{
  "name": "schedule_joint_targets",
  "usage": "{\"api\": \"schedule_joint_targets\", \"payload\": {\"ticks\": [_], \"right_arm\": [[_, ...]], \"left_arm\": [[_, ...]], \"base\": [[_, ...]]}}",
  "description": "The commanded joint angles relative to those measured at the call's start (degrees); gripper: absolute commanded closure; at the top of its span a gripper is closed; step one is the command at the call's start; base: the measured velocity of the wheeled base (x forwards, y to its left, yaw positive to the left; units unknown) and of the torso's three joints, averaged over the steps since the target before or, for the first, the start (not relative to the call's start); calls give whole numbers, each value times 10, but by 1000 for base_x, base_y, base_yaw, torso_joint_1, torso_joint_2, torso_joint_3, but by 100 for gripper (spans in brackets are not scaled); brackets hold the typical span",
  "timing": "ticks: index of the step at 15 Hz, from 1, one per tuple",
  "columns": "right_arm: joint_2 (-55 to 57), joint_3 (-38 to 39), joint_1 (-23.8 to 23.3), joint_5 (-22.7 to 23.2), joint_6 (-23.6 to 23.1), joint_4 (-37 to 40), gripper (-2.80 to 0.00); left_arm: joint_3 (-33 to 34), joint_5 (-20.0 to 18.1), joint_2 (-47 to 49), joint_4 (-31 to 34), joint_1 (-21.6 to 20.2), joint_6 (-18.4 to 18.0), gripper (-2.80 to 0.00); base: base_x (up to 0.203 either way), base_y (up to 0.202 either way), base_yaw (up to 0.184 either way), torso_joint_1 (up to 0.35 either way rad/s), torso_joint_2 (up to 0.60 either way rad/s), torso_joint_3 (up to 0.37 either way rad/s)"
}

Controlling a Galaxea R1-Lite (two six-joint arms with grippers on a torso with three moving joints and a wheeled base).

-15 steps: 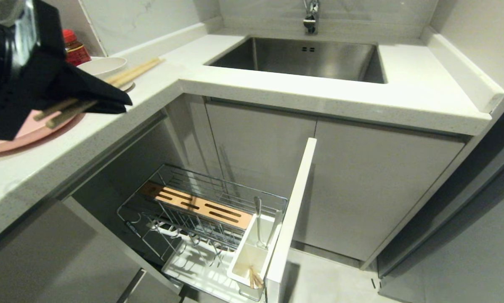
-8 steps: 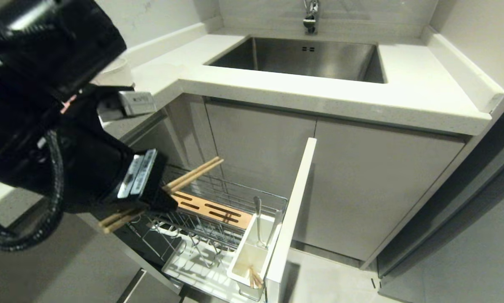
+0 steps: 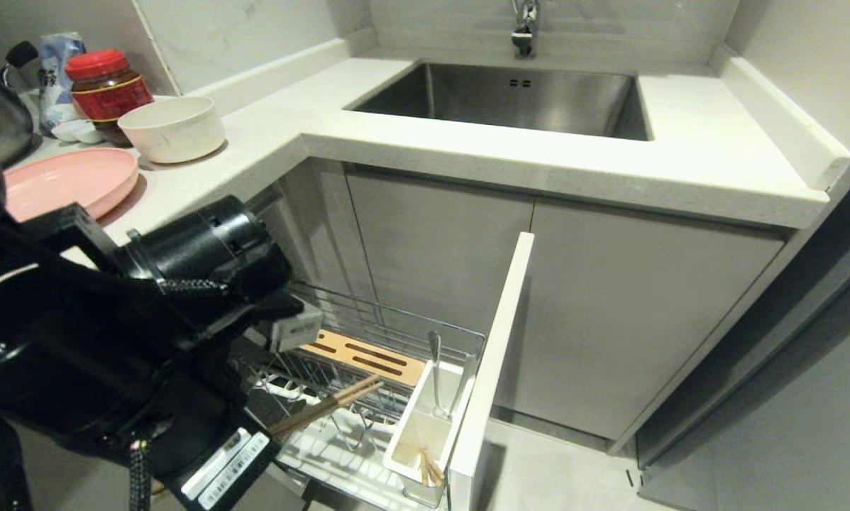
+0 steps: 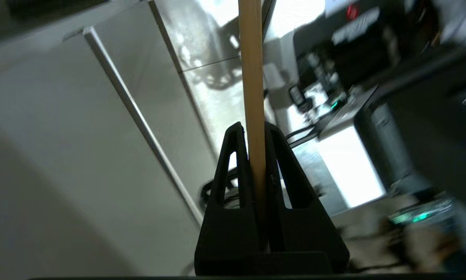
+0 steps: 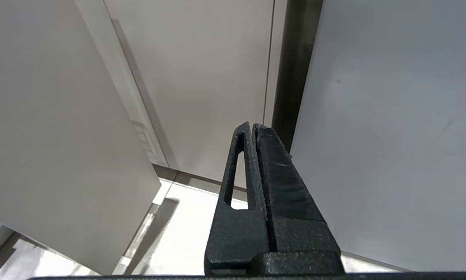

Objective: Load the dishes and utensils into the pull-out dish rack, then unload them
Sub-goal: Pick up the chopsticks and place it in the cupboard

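White counter corner above, the pull-out dish rack stands drawn out below. Our left gripper pinches the chopsticks (they jut past its tips over the rack's wire middle). We should tilt them tip-down toward the cutlery box at the rack's front edge before releasing.

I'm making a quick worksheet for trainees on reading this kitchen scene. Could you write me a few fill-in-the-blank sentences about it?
1. The left end effector is shut on a pair of wooden ____.
2. The pink plate and the cream bowl rest on the ____.
3. The red-lidded jar stands behind the ____.
4. The white cutlery box sits in the pull-out dish rack beside its white front ____.

Missing words: chopsticks; countertop; bowl; panel
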State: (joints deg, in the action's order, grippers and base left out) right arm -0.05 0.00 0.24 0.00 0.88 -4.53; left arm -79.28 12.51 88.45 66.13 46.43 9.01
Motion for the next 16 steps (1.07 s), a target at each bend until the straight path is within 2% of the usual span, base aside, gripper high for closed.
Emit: {"api": "schedule_joint_targets", "payload": {"ticks": [1, 6, 10, 16], "right_arm": [[0, 15, 0, 0, 0, 0, 0], [0, 15, 0, 0, 0, 0, 0], [0, 15, 0, 0, 0, 0, 0], [0, 15, 0, 0, 0, 0, 0]], "left_arm": [[26, -6, 11, -4, 13, -21, 0], [39, -7, 49, -19, 37, -22, 0], [43, -7, 82, -24, 39, -22, 0], [45, -7, 146, -84, 32, -22, 0]], "base": [[0, 0, 0, 0, 0, 0], [0, 0, 0, 0, 0, 0], [0, 0, 0, 0, 0, 0], [0, 0, 0, 0, 0, 0]]}}
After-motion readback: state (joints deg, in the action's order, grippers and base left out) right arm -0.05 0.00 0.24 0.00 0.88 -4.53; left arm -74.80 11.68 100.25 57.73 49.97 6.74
